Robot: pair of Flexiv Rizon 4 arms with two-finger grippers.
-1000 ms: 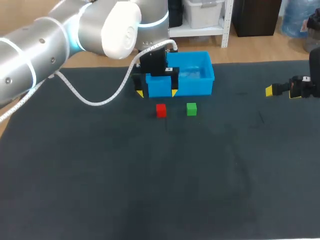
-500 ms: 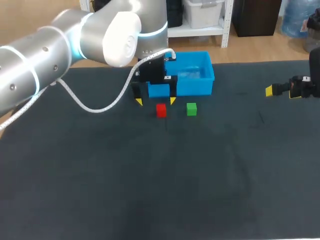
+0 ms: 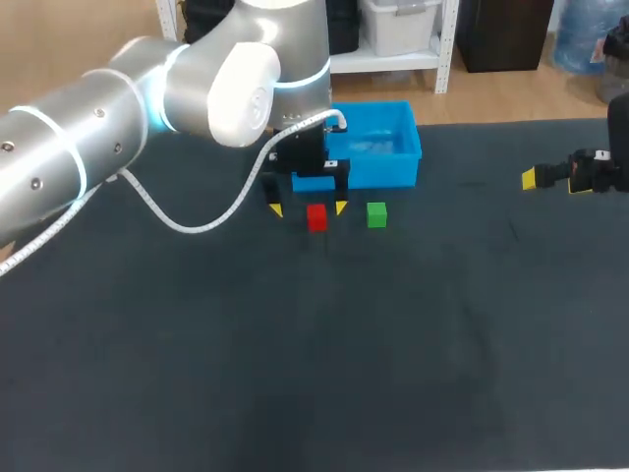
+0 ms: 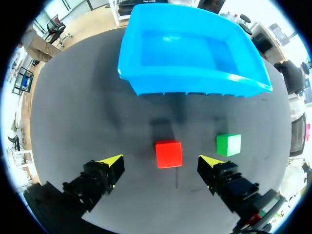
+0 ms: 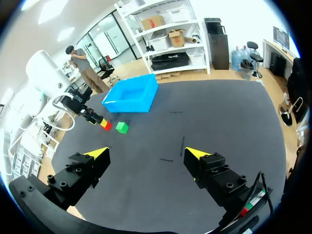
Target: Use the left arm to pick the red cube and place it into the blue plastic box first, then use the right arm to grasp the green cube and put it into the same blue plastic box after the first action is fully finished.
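Near the middle of the far edge of the tabletop (image 3: 295, 344) sits the blue plastic box (image 3: 385, 169). Just in front of it lie the red cube (image 3: 315, 216) and, beside it toward the right edge, the green cube (image 3: 376, 214). The left jaws stand apart, one yellow tip on each side of the red cube, not touching it. The right jaws, also apart, hang near the right edge.

Dark table (image 3: 393, 344), short marks (image 5: 183, 145) on surface.

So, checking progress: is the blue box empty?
Empty: the blue box shows a bare floor; the red cube and green cube sit on the table outside it.
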